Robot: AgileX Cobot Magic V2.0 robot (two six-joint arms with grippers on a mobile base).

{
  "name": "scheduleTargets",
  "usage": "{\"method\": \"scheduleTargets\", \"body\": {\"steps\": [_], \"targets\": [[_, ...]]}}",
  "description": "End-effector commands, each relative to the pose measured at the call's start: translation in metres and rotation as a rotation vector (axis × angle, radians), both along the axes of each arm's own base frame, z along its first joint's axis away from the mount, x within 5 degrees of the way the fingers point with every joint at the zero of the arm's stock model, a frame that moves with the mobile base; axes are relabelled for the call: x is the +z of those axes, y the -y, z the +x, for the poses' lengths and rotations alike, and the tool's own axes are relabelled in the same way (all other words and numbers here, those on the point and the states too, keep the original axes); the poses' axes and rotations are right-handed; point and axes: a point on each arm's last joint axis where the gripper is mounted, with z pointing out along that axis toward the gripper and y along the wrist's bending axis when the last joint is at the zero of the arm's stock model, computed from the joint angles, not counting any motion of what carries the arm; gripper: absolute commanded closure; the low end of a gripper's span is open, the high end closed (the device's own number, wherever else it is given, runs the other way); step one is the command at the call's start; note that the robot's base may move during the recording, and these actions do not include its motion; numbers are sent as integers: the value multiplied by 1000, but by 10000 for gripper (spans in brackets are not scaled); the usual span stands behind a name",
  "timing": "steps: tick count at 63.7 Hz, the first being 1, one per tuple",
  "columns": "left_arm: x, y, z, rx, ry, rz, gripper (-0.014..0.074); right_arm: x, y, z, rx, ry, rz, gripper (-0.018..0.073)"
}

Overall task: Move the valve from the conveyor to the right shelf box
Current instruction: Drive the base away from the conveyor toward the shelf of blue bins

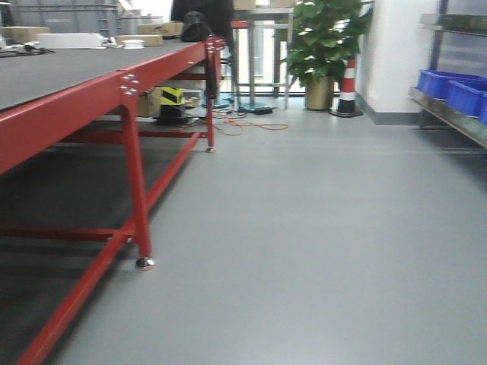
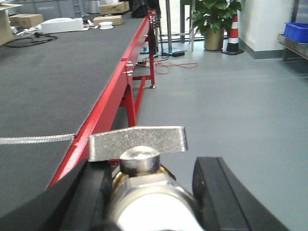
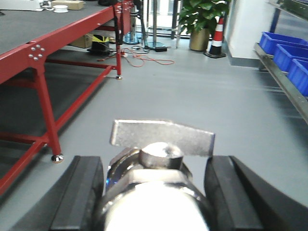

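Carrying step: the left gripper is clenched on a valve and the right gripper on a second valve. Both are off the conveyor, beside its edge. Next, swing right to the shelf, centre over a box and only then release.

Front cam sits low, looking down the aisle with the conveyor on its left and the shelf with blue bins at the right edge. Left wrist cam rides higher, tight behind the left gripper and its valve, peering over the conveyor's top. Right wrist cam hugs the right gripper and another valve, out over the floor. All three face the far potted plant and traffic cone
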Motion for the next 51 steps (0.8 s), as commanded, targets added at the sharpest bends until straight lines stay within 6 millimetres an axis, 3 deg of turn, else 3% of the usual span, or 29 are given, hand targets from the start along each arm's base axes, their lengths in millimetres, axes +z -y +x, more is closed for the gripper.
{"method": "scheduleTargets", "body": {"steps": [1,51], "targets": [[8,0,-2,0,72,-9,707,14,1,-3,-10,110,4,713],[8,0,-2,0,72,-9,707,14,1,-3,-10,110,4,713]]}}
